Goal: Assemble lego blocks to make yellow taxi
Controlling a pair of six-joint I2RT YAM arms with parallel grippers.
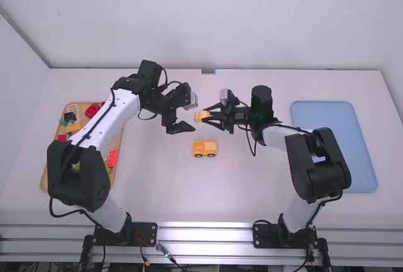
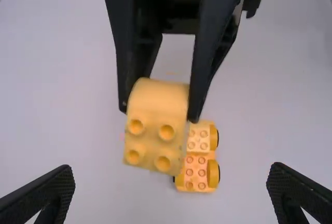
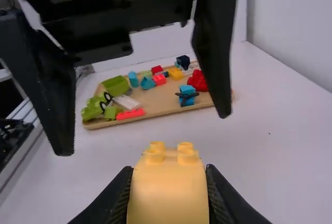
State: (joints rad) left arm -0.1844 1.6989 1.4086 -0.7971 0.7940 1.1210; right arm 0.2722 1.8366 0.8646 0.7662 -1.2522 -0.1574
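Note:
In the high view my right gripper (image 1: 210, 117) is shut on a yellow block (image 1: 200, 116) with a curved side, above the table. My left gripper (image 1: 187, 114) stands open just left of that block, nothing between its fingers. The left wrist view has its wide-apart fingers, my left gripper (image 2: 171, 195), facing the studded yellow block (image 2: 156, 130). In the right wrist view, my right gripper (image 3: 168, 198) pinches the yellow block (image 3: 168, 190), two studs pointing away. On the table below lies the yellow vehicle body (image 1: 204, 148), wheels down; its studs show on the vehicle body (image 2: 197, 172).
A wooden tray (image 3: 155, 99) of mixed coloured blocks lies at the far left, partly under the left arm. The blue tray (image 1: 334, 146) is at the right, beyond the right arm's elbow. A wall stands behind the table's far edge.

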